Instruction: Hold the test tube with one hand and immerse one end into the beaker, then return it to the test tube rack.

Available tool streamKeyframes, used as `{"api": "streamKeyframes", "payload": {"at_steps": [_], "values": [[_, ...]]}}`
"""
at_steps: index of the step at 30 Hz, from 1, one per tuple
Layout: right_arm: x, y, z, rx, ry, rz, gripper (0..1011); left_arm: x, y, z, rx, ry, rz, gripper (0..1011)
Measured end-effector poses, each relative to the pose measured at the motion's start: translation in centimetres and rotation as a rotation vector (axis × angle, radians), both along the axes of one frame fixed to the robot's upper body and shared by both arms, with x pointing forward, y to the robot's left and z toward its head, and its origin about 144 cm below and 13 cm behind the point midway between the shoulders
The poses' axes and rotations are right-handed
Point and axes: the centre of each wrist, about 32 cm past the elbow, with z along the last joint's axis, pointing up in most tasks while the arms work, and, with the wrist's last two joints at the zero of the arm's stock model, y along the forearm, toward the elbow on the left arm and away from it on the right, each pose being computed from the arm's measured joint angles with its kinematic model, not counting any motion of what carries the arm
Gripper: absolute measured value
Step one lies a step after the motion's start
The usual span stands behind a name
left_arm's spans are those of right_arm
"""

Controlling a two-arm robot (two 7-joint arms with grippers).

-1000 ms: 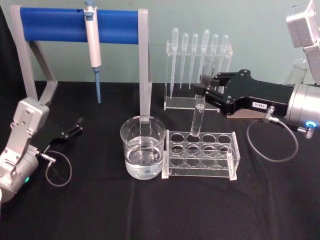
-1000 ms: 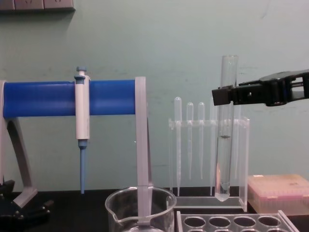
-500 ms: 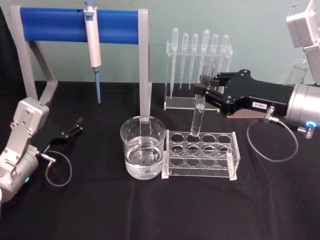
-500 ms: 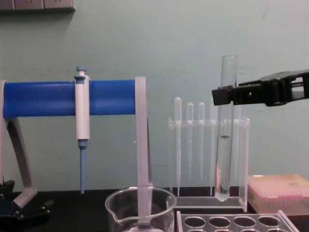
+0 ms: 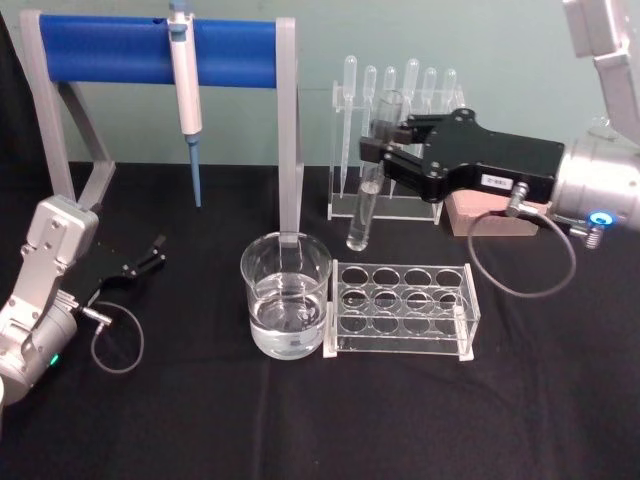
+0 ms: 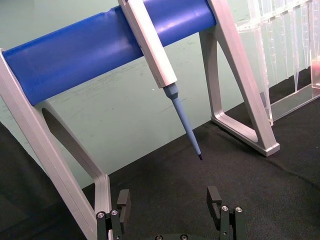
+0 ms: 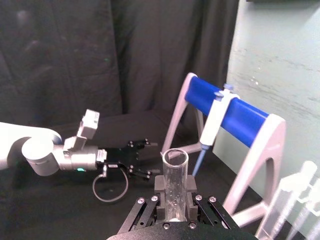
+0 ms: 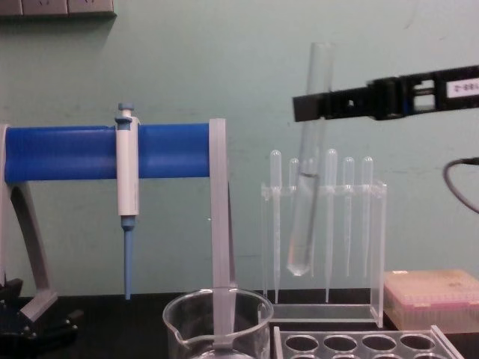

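My right gripper [image 5: 384,154] is shut on the upper part of the test tube [image 5: 365,207], a long clear glass tube. The tube hangs tilted in the air, rim up, with its round bottom leaning towards the beaker. In the chest view the test tube [image 8: 302,221] ends only a little above the beaker [image 8: 217,323] and just right of its rim, below the right gripper [image 8: 315,107]. The beaker [image 5: 262,300] is wide and clear and holds water. The right wrist view looks down on the tube's open rim [image 7: 175,161]. My left gripper [image 5: 148,256] rests open at the far left of the table.
A clear rack [image 5: 400,310] with round holes stands right of the beaker. Behind it is a stand of thin pipettes [image 5: 400,110]. A blue-barred frame [image 5: 120,50] holds a white pipettor [image 5: 185,85]. A pink box [image 8: 430,299] sits at the back right.
My right gripper has moved up and to the left with the test tube. The tube has left the space above the rack's holes and now leans towards the beaker. The left arm is still.
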Motion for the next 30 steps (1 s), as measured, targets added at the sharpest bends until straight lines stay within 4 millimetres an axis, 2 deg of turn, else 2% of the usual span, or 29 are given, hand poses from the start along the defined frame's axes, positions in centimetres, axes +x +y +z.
{"api": "streamKeyframes", "payload": {"at_steps": [14, 30], "values": [[2.1, 4.1, -0.1, 0.010, 0.014, 0.105, 236, 0.0, 0.0, 0.0, 0.000, 0.000, 0.000, 1000], [4.0, 6.5, -5.2, -0.053, 0.048, 0.131, 236, 0.0, 0.0, 0.0, 0.000, 0.000, 0.000, 1000]]}}
